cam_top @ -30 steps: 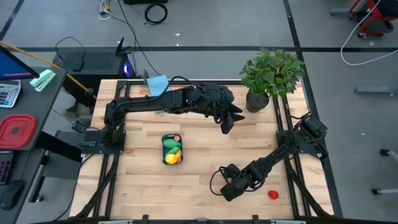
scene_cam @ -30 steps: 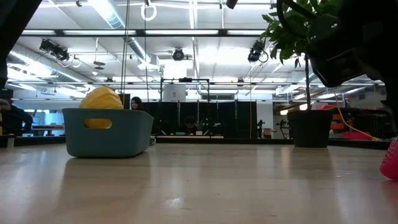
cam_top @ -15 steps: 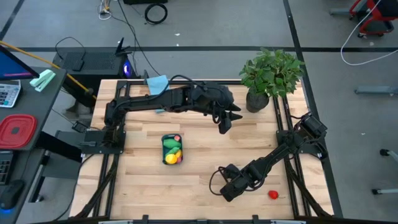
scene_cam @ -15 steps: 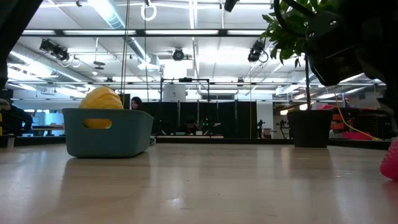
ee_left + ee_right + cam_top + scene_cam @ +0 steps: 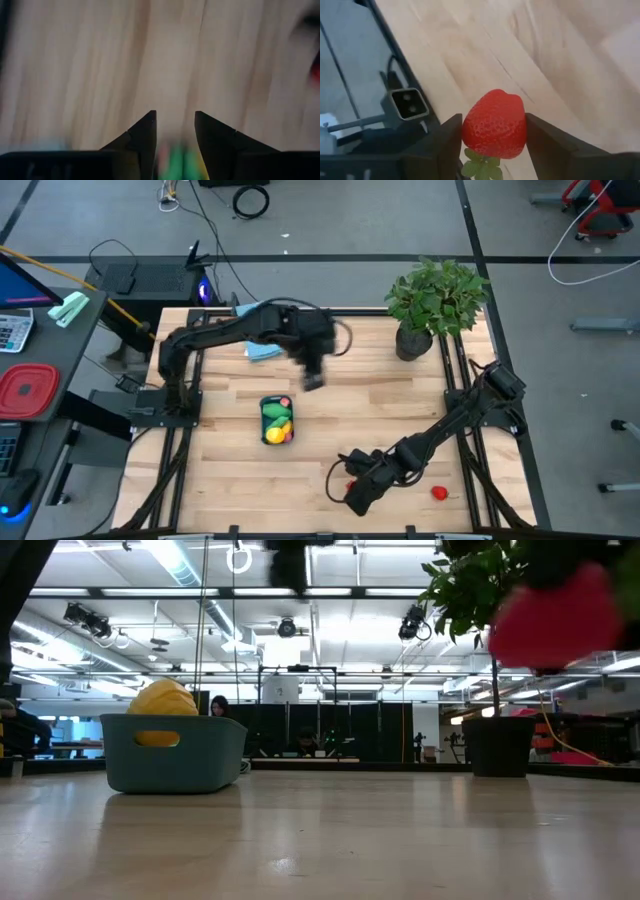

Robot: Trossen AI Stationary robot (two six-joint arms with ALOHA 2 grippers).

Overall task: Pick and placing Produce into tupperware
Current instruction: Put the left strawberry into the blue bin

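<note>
Your right gripper [image 5: 492, 131], clamped on the strawberry [image 5: 494, 122], could drop it before the tub [image 5: 276, 421] at ten o'clock; left gripper [image 5: 174, 131] is apart.

The left gripper [image 5: 312, 379] has swung from near the potted plant [image 5: 436, 298] across the desk [image 5: 400, 415], and now hangs just behind the tupperware [image 5: 276, 421]. The right gripper [image 5: 356, 494] has shifted toward the desk's front edge and now grips a red strawberry [image 5: 494, 123], which looms high in the low view instead of a dark gripper.
</note>
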